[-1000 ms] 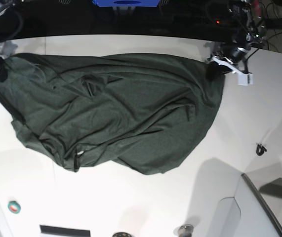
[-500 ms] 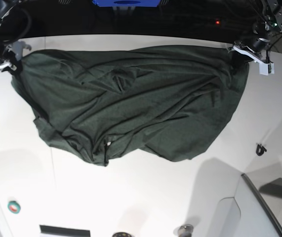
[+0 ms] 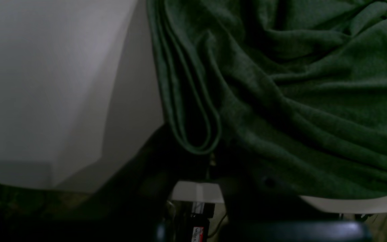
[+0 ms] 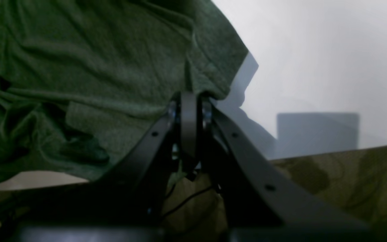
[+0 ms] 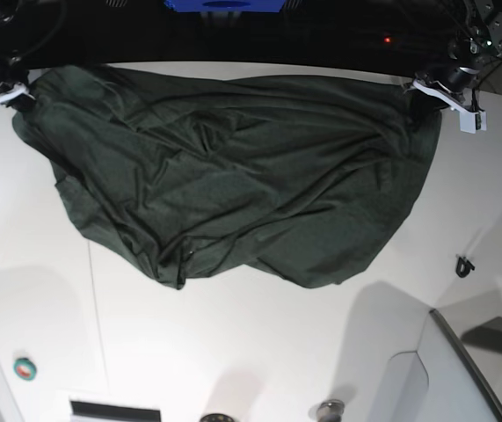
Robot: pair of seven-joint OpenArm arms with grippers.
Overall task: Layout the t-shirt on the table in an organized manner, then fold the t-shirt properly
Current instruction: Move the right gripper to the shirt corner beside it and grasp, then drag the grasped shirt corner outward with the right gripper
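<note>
The dark green t-shirt (image 5: pixel 233 176) lies wrinkled and spread wide across the far half of the white table (image 5: pixel 233 352), stretched between both grippers. In the base view, my right gripper (image 5: pixel 18 95) holds the shirt's far left corner. The right wrist view shows its black fingers (image 4: pixel 189 101) shut on the t-shirt's (image 4: pixel 79 67) hem edge. My left gripper (image 5: pixel 424 98) pinches the far right corner. In the left wrist view its tips are lost in dark shadow under the t-shirt (image 3: pixel 314 84), beside a doubled hem loop (image 3: pixel 197 134).
A green tape roll (image 5: pixel 25 368) lies near the front left. A small black clip (image 5: pixel 465 265) sits at the right. A grey bin (image 5: pixel 461 378) fills the front right corner. A blue object (image 5: pixel 222 5) stands beyond the table's far edge.
Both grippers have carried the shirt's corners toward the far edge and to the right, and the cloth is stretched wider. Its front hem has slid away from the table's front.
</note>
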